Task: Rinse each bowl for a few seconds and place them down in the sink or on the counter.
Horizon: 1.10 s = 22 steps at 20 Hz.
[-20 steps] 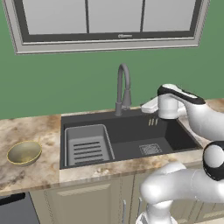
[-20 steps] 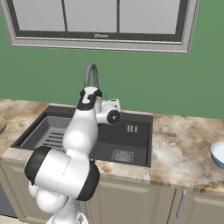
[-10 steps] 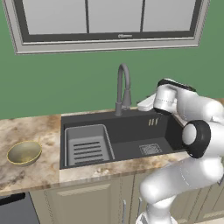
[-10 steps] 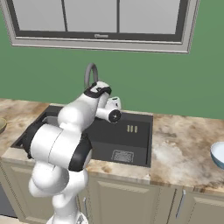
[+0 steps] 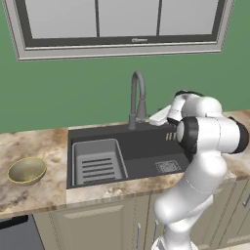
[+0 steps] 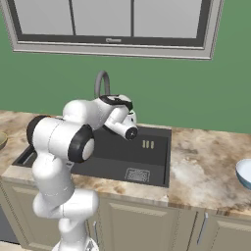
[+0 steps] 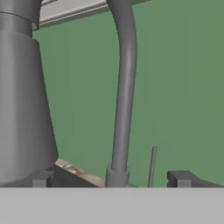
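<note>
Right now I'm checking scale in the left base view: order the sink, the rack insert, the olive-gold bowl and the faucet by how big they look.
1. sink
2. rack insert
3. faucet, taller than the rack but thin
4. olive-gold bowl

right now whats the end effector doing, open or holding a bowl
End effector: open, holding nothing, pointed at the faucet.

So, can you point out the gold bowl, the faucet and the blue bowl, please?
gold bowl (image 5: 27, 170): left base view, on its inside.
faucet (image 5: 139, 95): left base view, on its curved neck.
blue bowl (image 6: 244, 172): right base view, on its inside near the picture's edge.
</note>
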{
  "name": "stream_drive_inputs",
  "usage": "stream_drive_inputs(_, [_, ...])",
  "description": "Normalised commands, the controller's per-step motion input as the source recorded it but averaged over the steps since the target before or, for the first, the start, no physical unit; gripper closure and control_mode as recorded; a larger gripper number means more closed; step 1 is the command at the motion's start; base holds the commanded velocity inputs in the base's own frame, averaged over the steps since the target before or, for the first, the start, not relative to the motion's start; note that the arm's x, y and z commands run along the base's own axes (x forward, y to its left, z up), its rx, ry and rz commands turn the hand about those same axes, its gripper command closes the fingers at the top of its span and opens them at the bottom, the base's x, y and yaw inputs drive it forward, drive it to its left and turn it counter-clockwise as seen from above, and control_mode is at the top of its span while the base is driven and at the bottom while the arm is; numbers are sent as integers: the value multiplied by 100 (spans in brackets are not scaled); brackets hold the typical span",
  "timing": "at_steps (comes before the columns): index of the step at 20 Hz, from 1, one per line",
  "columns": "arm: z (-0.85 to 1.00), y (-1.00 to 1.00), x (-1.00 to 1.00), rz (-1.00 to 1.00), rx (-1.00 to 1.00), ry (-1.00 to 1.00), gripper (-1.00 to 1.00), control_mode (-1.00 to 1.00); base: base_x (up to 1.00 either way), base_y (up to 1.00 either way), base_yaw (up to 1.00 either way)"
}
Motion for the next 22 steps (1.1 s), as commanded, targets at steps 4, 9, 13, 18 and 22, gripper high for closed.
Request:
stream_drive_inputs(4, [-2,0,48,2,2,-1,-100,-100,0,0,0])
stream_drive_inputs(9, [-3,0,50,2,3,0,-100,-100,0,0,0])
stream_drive_inputs(13, [-15,11,39,0,3,3,-100,-100,0,0,0])
stream_drive_inputs(18, [-13,6,38,0,2,1,-100,-100,0,0,0])
stream_drive_inputs(22, [-5,-1,37,0,2,0,-100,-100,0,0,0])
